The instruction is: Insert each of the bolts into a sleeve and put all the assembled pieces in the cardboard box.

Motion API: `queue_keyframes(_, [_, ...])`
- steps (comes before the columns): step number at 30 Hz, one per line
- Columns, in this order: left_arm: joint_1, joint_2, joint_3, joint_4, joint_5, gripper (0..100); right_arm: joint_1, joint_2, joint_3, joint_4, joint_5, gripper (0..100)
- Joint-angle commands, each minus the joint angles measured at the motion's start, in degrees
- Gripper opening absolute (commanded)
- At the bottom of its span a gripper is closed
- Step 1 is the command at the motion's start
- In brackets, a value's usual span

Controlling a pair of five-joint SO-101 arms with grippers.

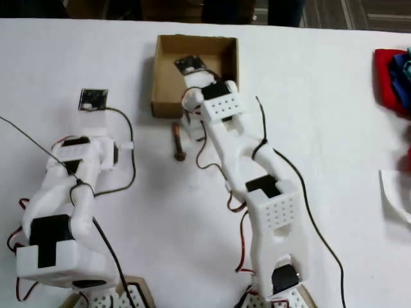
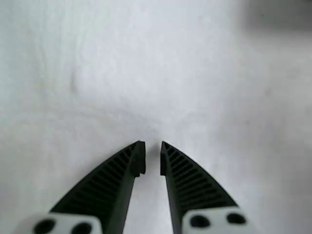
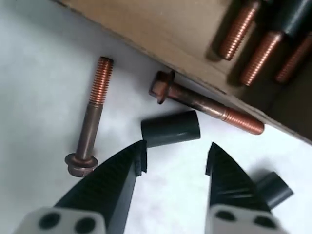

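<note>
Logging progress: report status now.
Right gripper open above sleeve. Left gripper nearly shut, empty. Two bolts loose beside the cardboard box. Nothing in the way.

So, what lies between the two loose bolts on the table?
A short black sleeve lies there on its side, nearer the bolt by the box; the right wrist view shows it.

The left tool hangs nearly closed above table.
</note>
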Motion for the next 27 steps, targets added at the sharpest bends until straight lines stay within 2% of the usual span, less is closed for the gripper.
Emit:
queue_keyframes(1, [-0.4, -0.3, -2.4, 0.1, 0.2, 8, 0.0, -4.0, -1.9, -0.5, -4.1, 15.8])
queue_keyframes(7, [-0.4, -0.3, -2.4, 0.1, 0.2, 8, 0.0, -4.0, -2.3, -0.5, -18.8, 15.2])
queue_keyframes(14, [-0.4, -0.3, -2.4, 0.1, 0.2, 8, 0.0, -4.0, -2.1, -0.5, -30.1, 15.2])
queue_keyframes(19, [-0.4, -0.3, -2.4, 0.1, 0.2, 8, 0.0, -4.0, -2.3, -1.0, -34.7, 15.2])
queue_keyframes(27, [-0.4, -0.3, -2.4, 0.1, 0.2, 8, 0.0, 0.7, -4.1, -3.3, -37.7, 15.2])
